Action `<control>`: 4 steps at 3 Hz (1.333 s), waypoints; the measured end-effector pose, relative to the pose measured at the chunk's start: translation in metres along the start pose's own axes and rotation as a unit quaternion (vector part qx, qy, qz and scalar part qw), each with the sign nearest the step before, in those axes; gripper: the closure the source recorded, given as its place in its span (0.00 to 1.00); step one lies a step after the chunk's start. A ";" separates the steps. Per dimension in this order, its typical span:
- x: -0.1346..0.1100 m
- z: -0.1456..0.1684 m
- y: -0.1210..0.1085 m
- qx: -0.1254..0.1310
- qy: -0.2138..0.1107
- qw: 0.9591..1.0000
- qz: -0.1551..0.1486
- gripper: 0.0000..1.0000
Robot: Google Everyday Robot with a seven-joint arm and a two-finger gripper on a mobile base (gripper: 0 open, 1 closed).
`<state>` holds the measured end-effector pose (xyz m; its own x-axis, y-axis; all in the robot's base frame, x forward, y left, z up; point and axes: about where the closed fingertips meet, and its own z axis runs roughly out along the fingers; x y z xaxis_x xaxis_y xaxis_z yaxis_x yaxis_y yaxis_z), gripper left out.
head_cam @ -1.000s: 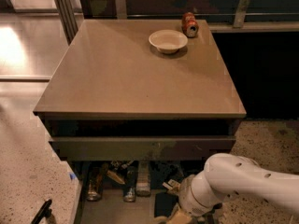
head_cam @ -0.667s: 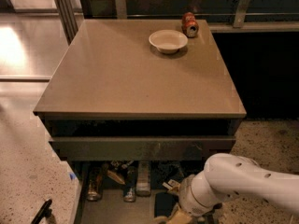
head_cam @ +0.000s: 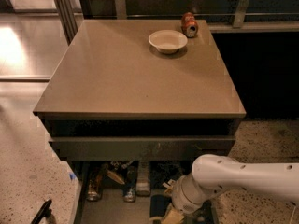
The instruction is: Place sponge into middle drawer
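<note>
Gripper: low over the drawer's right front, under the rounded white arm; whether it grips cannot be told.
Sponge: pale yellow foam at the gripper.
Drawer: pulled out; smooth grey floor, bottles crowding the back.
Cabinet top: flat, brown; round white bowl near the far edge.

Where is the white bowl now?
The white bowl stands at the back right of the cabinet top, beside the red can; the gripper is at the bottom edge, over the middle drawer.
</note>
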<state>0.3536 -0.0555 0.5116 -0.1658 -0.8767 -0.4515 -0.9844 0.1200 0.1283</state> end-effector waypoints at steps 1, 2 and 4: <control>0.000 0.000 0.000 0.000 0.000 1.000 0.000 1.00; 0.004 0.035 -0.007 -0.033 -0.009 0.999 0.008 1.00; 0.016 0.059 -0.006 -0.053 -0.017 0.998 0.020 1.00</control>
<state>0.3533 -0.0430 0.4513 -0.2080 -0.8561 -0.4731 -0.9656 0.1025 0.2390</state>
